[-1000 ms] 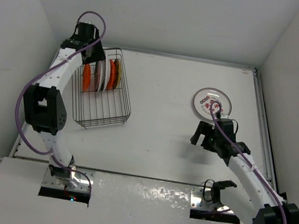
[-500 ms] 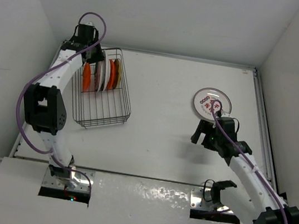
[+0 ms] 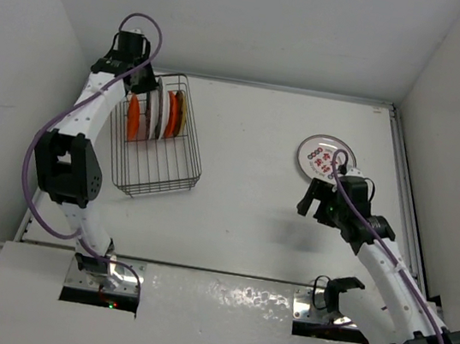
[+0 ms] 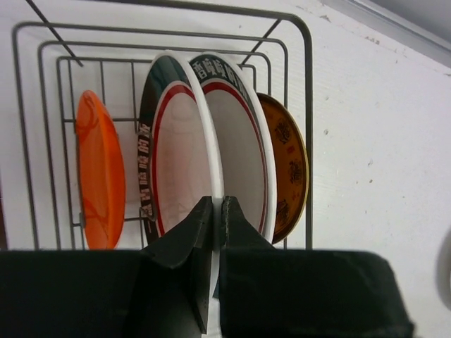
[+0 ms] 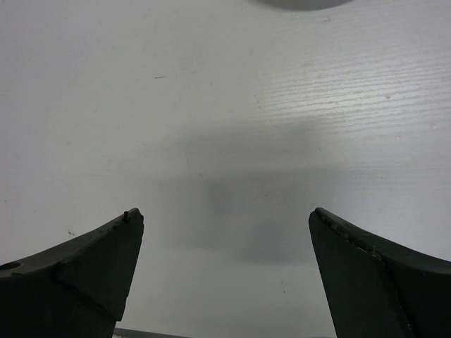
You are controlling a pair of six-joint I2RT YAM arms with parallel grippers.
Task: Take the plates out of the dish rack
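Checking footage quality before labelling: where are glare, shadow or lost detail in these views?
Top external: glare on the metal strip by the arm bases. Left wrist: plates sharp; left gripper near-black, little detail. Right wrist: soft grey shadow on the table below the right gripper.

The dish rack point(image 3: 159, 164), a dark wire basket, sits on the left side of the table. Several plates stand on edge in a row at its far end. Seen from the left wrist, they include a plain orange plate point(image 4: 99, 172), two white plates ringed in dark green and red point(image 4: 176, 158) point(image 4: 239, 151), and an amber patterned plate point(image 4: 290, 169). The left gripper point(image 4: 217, 211) pinches the near rim of the first ringed plate. Another plate point(image 3: 326, 158), white with a dark rim and red markings, lies flat on the table, well apart on the right.
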